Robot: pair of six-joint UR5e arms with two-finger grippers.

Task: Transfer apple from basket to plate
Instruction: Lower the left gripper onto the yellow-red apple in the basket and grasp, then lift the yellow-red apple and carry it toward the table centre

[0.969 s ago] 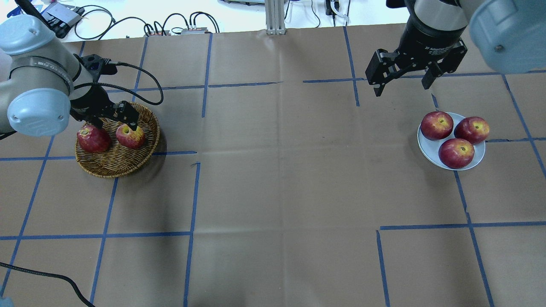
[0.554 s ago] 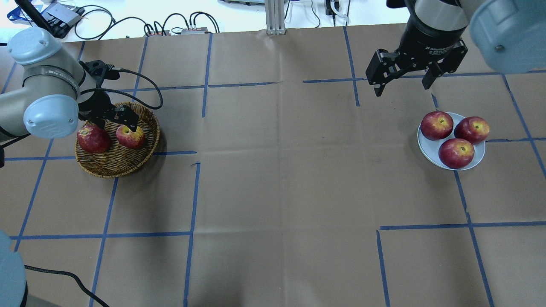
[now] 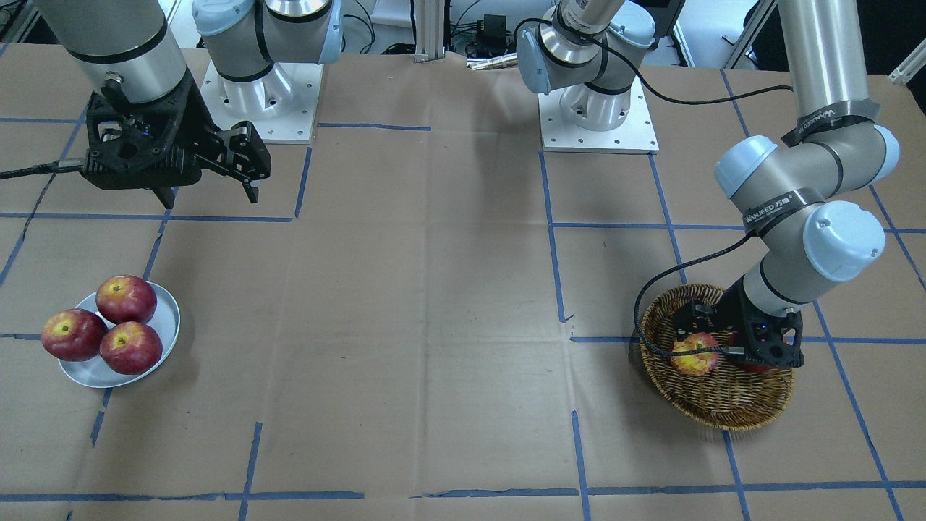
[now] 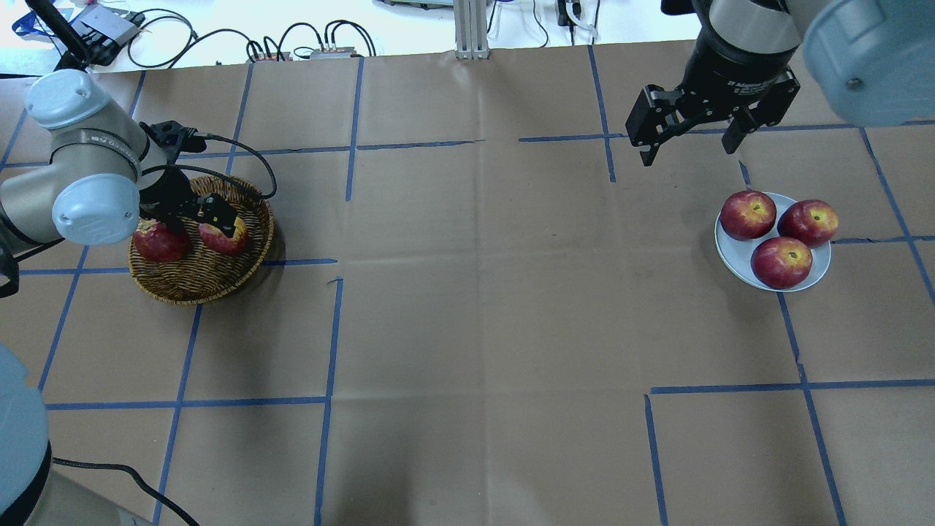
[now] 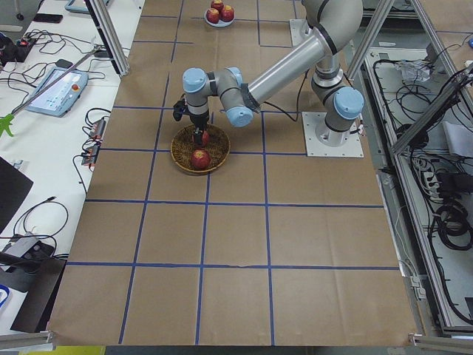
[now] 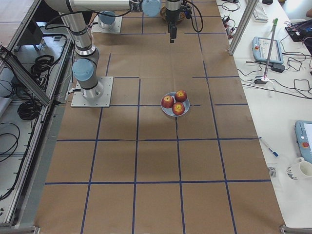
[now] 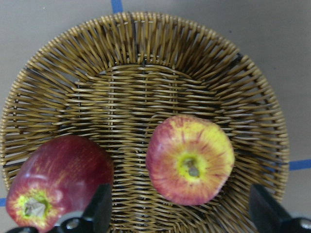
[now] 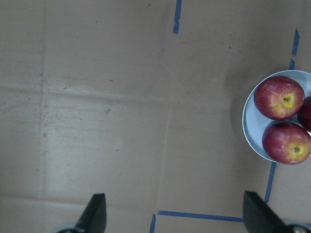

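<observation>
Holds the left gripper (image 7: 180, 194) just above the basket (image 7: 146, 29), fingers (image 7: 99, 213) spread wide and pinching nothing. Brackets the apple (image 7: 190, 159) between the two fingertips without touching it. Shows that apple as yellow with red streaks, stem end up, resting on the wicker floor, with a clear gap to each finger and the narrower gap on one side. Has a dark red apple (image 7: 58, 179) by the finger with the wider gap, outside the span, either against that finger or just beside it; cannot tell which from the wrist view.

Holds the right gripper (image 4: 688, 150) above the brown paper (image 4: 475, 292), well apart from the basket, with its fingers spread too and nothing between them. Leaves the plate (image 4: 738, 256) off to one side of those fingers, outside their span and not beneath them. Carries three red apples (image 4: 781, 261) on that plate, packed close together, each with a yellow patch round the stem. Looks down past the right fingertips onto a blue tape line (image 8: 204, 215) on the paper between them.
</observation>
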